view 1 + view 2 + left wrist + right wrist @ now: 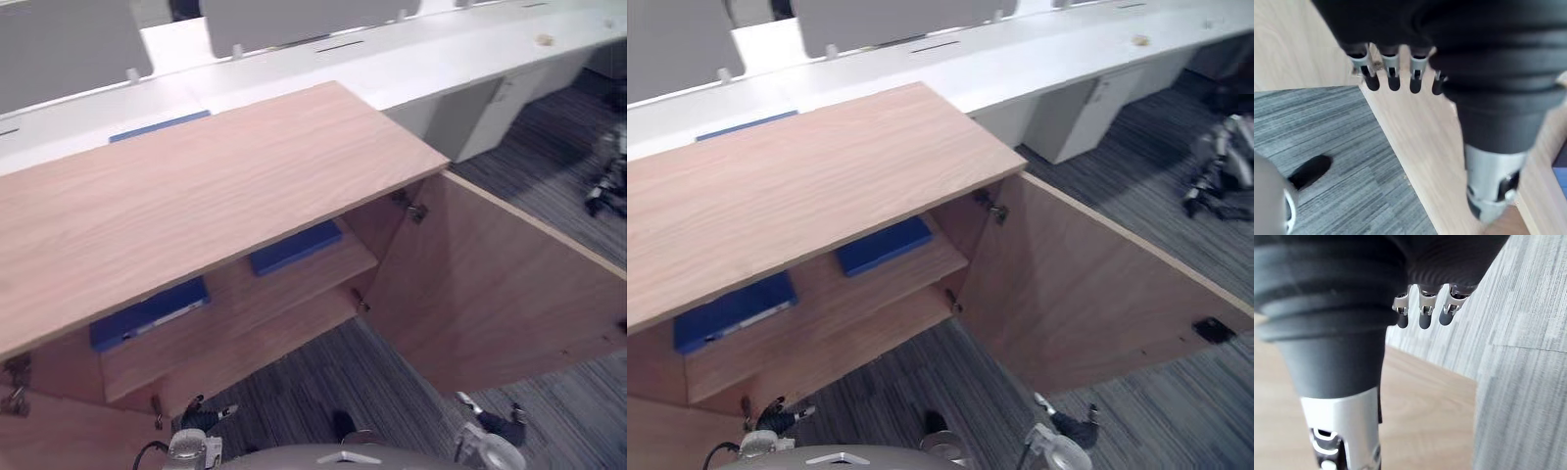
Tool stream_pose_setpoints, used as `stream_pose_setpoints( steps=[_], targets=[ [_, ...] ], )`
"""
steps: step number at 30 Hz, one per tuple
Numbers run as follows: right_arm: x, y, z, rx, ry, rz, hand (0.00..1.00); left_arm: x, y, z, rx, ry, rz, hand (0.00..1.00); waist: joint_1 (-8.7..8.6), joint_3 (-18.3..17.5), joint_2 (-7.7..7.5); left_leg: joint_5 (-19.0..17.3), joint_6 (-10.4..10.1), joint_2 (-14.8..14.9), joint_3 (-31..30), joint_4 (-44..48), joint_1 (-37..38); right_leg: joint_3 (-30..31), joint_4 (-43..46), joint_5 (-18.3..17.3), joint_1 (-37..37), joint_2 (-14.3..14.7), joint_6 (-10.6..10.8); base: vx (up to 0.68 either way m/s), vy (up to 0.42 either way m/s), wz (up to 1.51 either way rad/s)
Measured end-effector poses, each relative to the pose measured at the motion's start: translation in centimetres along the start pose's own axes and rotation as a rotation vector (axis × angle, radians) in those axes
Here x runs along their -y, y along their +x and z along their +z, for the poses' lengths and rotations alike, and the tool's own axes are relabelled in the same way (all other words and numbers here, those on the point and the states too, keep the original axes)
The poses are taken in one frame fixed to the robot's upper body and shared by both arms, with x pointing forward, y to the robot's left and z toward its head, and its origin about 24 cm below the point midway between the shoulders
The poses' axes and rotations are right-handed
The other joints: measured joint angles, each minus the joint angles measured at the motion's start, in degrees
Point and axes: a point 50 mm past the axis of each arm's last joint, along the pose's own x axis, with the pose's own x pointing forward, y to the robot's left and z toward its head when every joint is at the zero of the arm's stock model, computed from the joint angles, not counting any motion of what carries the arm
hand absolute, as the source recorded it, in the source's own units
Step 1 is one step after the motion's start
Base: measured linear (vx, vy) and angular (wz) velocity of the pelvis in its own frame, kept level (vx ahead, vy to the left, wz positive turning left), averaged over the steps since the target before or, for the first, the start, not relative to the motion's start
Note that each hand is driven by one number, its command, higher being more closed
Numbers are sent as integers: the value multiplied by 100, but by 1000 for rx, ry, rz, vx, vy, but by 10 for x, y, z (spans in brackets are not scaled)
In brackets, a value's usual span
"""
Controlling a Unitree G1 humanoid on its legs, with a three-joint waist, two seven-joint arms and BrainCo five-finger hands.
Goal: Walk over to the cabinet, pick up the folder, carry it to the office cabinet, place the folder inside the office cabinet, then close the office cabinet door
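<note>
Cabinet point(216, 186) is open. The right door point(490, 294) is swung wide over the carpet point(549, 166), with both hinges point(411, 206) exposed.

Contents:
- On the shelf point(284, 294) there are two blue folders lying flat, well apart from each other.
- The left folder point(147, 315) has its front edge at the shelf lip and its back half hidden under the cabinet top.
- The right folder point(294, 247) sits deeper in, near the right wall, and only its front strip shows.
- I can't tell which of the two is the task's folder.
- The bottom board point(245, 352) below the shelf is bare where it's visible.

A third blue item point(159, 125) lies on the white counter point(441, 54) behind the cabinet. The cabinet top mostly covers it, so only a thin edge shows and I can't say what it is.

A wood panel point(59, 431) at the lower left is cut off by the frame.

Hands:
- The left hand point(1488, 191) hangs low in front of the cabinet. Its fingers point(1393, 73) are straight and relaxed and hold nothing, with wood and carpet beyond them.
- The right hand point(1347, 431) hangs near the door's lower edge. Its fingers point(1422, 313) are likewise loose and empty.
- Neither hand touches a folder — both folders are on the shelf.
</note>
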Motion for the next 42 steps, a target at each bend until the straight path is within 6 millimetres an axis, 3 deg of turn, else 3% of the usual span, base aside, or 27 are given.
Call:
stream_pose_setpoints(
  steps=[2, 7, 11, 12, 17, 23, 30, 35, 42],
  targets=[
    [12, 4, 20, 65, 96, -58, 0, 7, -1, 3, 10, -28, -10, 0, -60, -11, 38, -53, -60, 31, 280, 1, 33, 185, 143, -66, -169, 89, -20, 26, -94, -63],
    [17, 13, 67, 235, 218, -58, 0, 18, -3, 5, 16, -24, -61, 0, -219, -45, 143, -85, -105, 120, 584, 3, 108, 385, 251, -71, -292, 222, 16, 44, -91, -35],
    [13, 25, 131, 442, 300, -16, 0, 29, -5, 8, 35, 6, -115, 0, -325, 82, 390, -201, -163, 186, 736, 129, 148, 386, 331, -103, -322, 305, 59, 41, -97, -21],
    [13, 25, 135, 454, 304, -12, 0, 30, -5, 8, 38, 12, -118, 0, -329, 104, 405, -225, -169, 199, 737, 179, 140, 388, 345, -110, -322, 304, 66, 21, -92, -10],
    [-5, 33, 204, 638, 258, 116, 0, 40, -8, 8, 63, 79, -184, 0, -416, 271, 793, -427, -160, 203, 896, 444, -21, 614, 398, -137, -518, 319, 137, -5, -69, -21],
    [-16, 46, 230, 658, 118, 186, 0, 40, -10, 4, 81, 151, -220, 0, -461, 352, 895, -481, -230, 200, 883, 572, -159, 668, 299, -78, -622, 286, 182, -16, -70, -7],
    [-37, 45, 259, 718, -46, 292, 0, 37, -13, -9, 63, 208, -235, 0, -535, 506, 1118, -637, -235, 202, 876, 794, -300, 794, 121, 34, -687, 226, 249, -8, -52, -10],
    [-58, 40, 264, 736, -189, 393, 0, 38, -14, -8, 80, 234, -249, 0, -550, 533, 1154, -666, -236, 201, 862, 863, -371, 790, -17, 142, -695, 192, 268, -23, -45, -6],
    [-67, 34, 276, 791, -295, 414, 0, 41, -14, -5, 105, 249, -265, 0, -572, 567, 1179, -667, -233, 205, 615, 938, -475, 637, -208, 270, -669, 105, 274, -43, -62, 5]
  ],
)
